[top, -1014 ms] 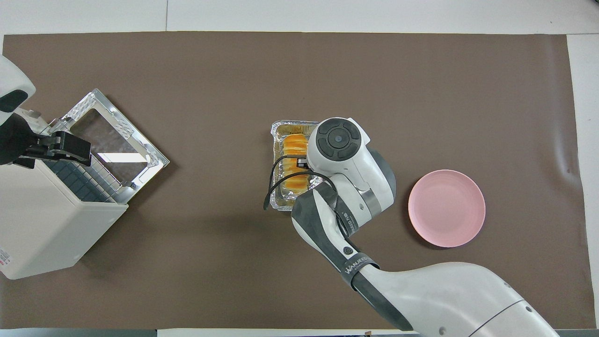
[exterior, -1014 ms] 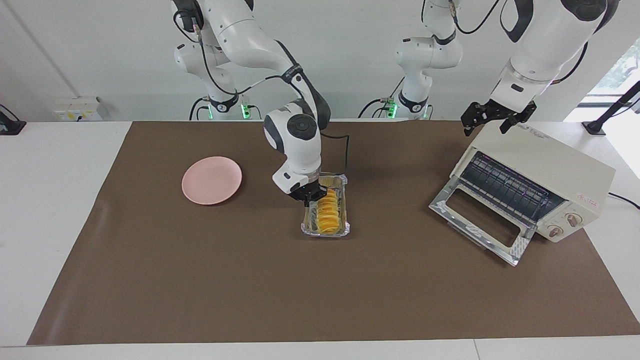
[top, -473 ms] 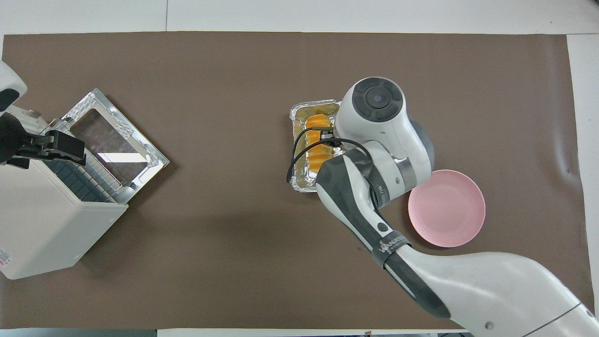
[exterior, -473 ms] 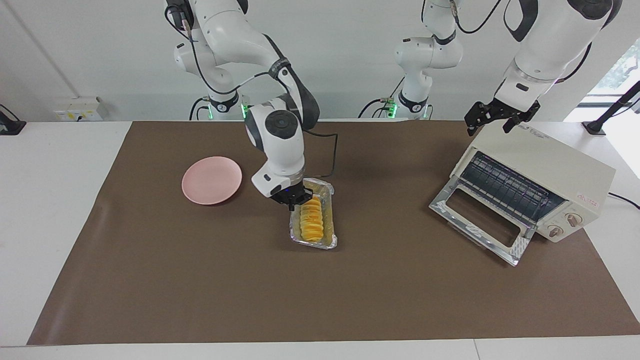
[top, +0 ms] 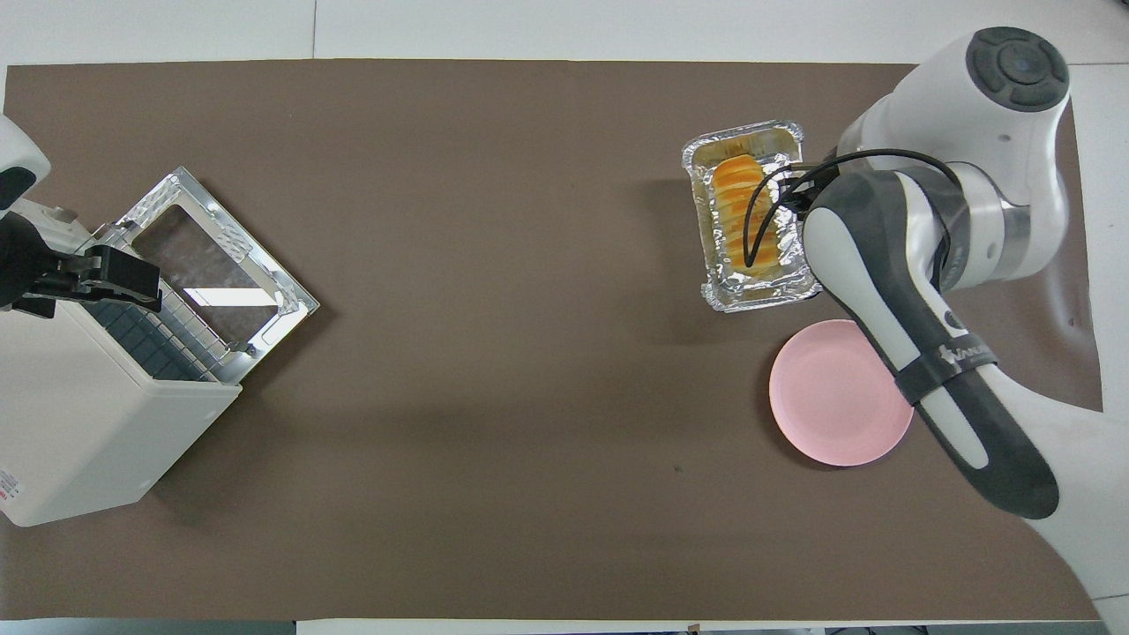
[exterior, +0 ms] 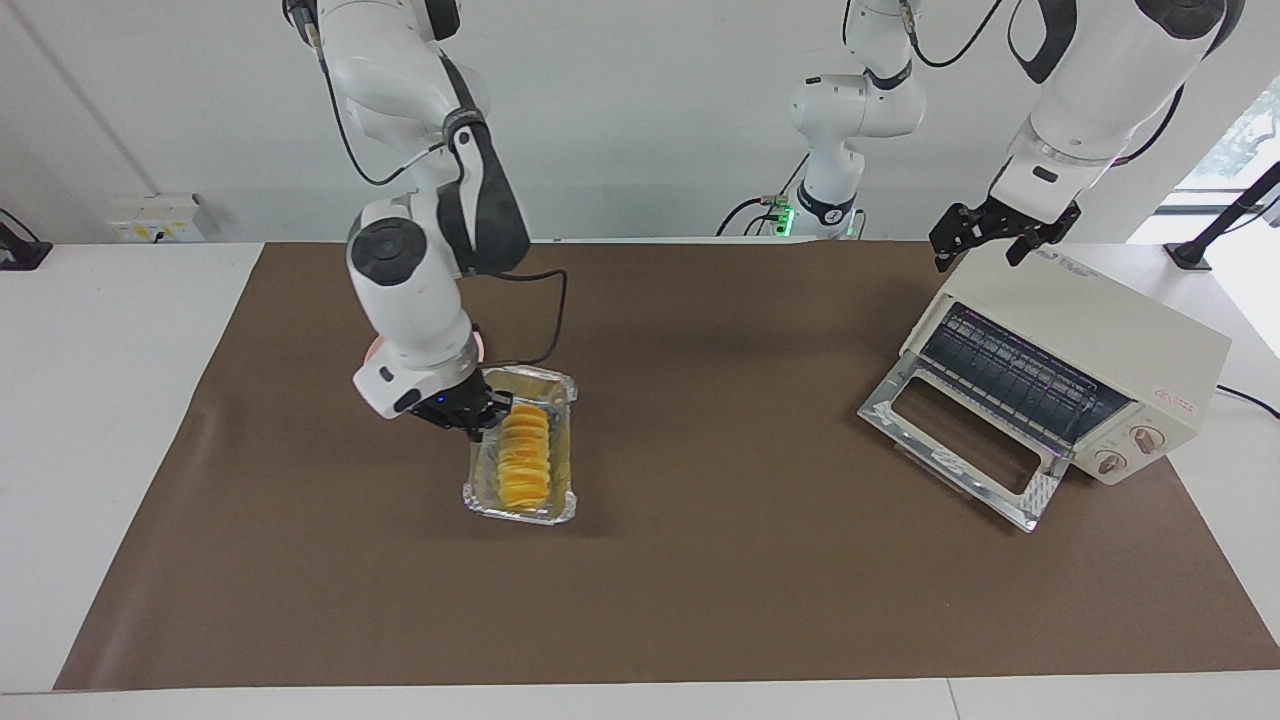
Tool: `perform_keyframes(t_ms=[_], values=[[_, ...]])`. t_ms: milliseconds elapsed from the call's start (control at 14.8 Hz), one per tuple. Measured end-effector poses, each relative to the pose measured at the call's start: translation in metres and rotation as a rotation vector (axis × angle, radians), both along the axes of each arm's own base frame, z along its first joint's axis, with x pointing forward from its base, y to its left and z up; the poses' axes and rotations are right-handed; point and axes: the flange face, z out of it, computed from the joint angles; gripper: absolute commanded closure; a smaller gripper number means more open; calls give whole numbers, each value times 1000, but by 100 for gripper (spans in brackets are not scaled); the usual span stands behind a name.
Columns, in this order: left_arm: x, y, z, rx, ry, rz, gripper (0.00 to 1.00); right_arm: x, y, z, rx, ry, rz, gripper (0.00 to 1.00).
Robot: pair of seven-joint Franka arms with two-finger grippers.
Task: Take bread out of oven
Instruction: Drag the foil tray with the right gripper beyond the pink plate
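Since the right gripper [exterior: 470, 412] pinches only one rim of the foil tray [exterior: 560, 400], carrying the bread [exterior: 523, 458] above the mat, a tilt could tip the loaf out. Pink plate [top: 829, 401] sits just below-beside it, with plenty of bare mat around. Left gripper [exterior: 985, 235] waits spread wide over the oven [exterior: 1100, 340].

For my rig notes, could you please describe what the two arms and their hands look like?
Both arms are glossy white with dark grey joint sections and round dark caps. The right hand is black under a white wrist block; a loose black cable loops beside it, and white lettering marks a grey band on the forearm. The left hand is black too, on a white arm with black cables.
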Motion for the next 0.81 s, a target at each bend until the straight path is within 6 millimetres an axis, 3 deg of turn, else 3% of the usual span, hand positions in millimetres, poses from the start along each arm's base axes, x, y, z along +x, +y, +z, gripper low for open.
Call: perform_keyframes(t_ms=[135,270,811], values=[[0,0,0,0,0,0,0,8,-38,-18,-1,-17,12,100],[0,0,0,0,0,0,0,13,-63,-34,16,-28,0,100],[0,0,0,0,0,0,0,24,-105,-67,98,-85,44,100]])
